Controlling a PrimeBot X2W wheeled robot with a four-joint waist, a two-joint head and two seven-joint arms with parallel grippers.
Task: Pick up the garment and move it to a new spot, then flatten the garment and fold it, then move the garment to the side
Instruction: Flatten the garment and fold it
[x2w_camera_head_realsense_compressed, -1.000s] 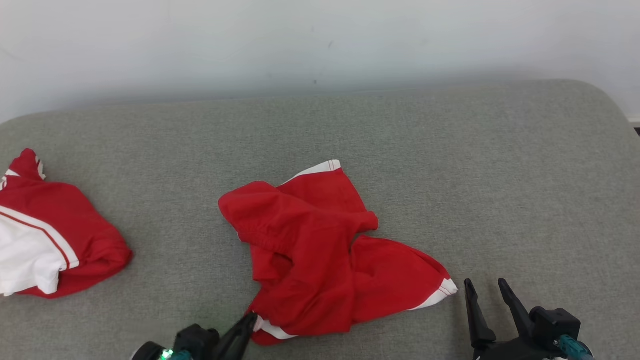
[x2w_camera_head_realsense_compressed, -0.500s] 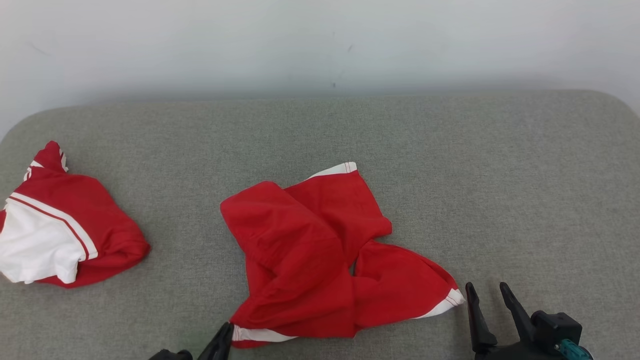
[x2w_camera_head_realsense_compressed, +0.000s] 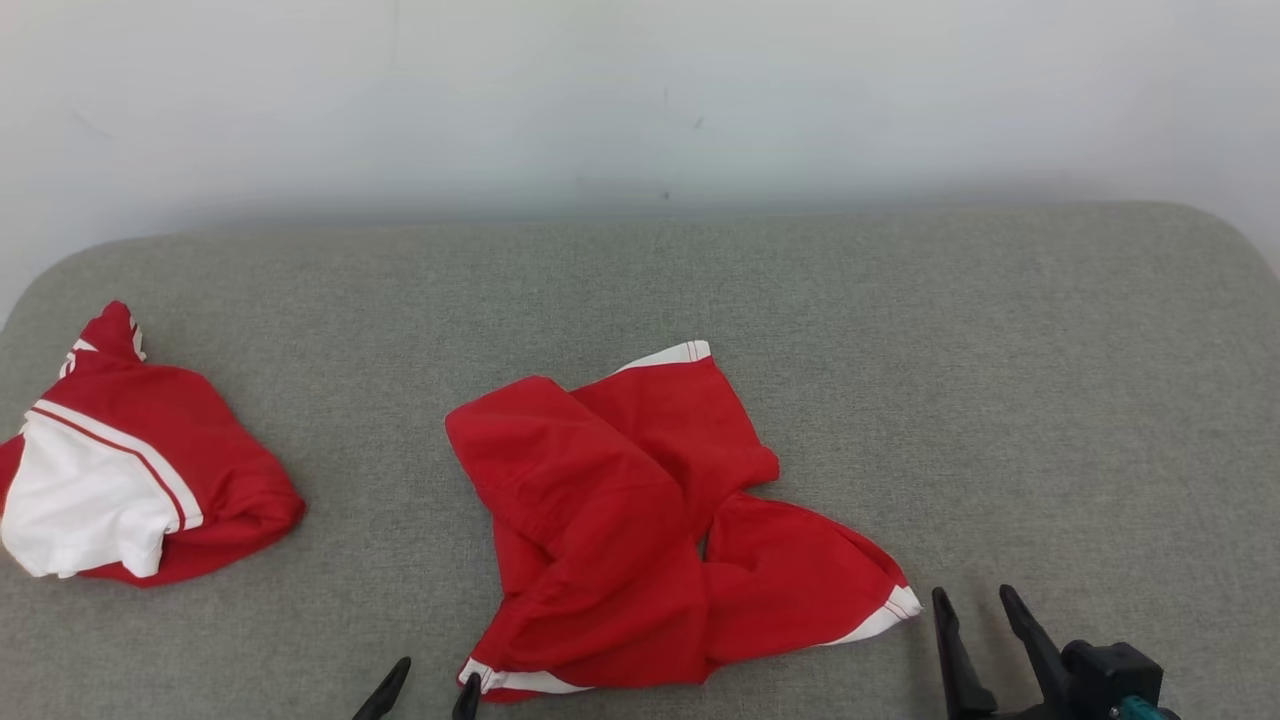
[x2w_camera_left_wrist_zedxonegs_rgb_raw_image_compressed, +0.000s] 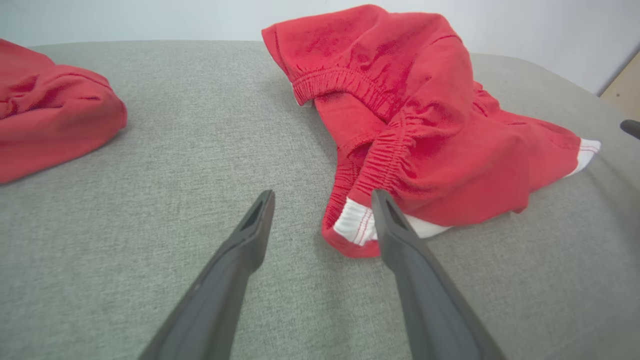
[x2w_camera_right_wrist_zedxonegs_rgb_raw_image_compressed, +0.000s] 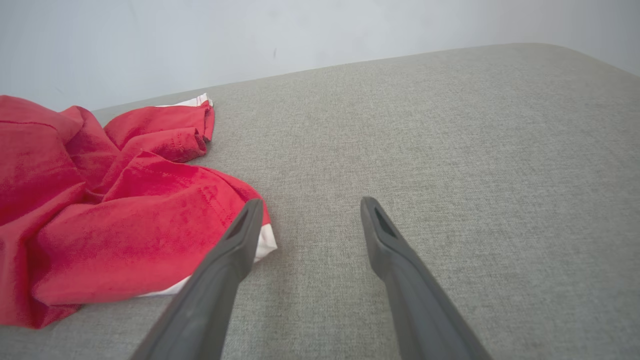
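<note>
Lying in a heap on the worktop (x2w_camera_head_realsense_compressed: 1000, 400), the shorts (x2w_camera_head_realsense_compressed: 640, 520) are seen between the left pincer (x2w_camera_head_realsense_compressed: 437, 672) and right pincer (x2w_camera_head_realsense_compressed: 972, 592), both held open.

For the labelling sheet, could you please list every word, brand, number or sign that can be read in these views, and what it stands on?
None: no text can be read in any view.
The red shorts: plain red with white trim, no label showing.
The red and white garment: stripes only, no lettering that I can make out.

Right claw (x2w_camera_right_wrist_zedxonegs_rgb_raw_image_compressed: 305, 207) spread, red garment (x2w_camera_right_wrist_zedxonegs_rgb_raw_image_compressed: 115, 225) just left
</note>
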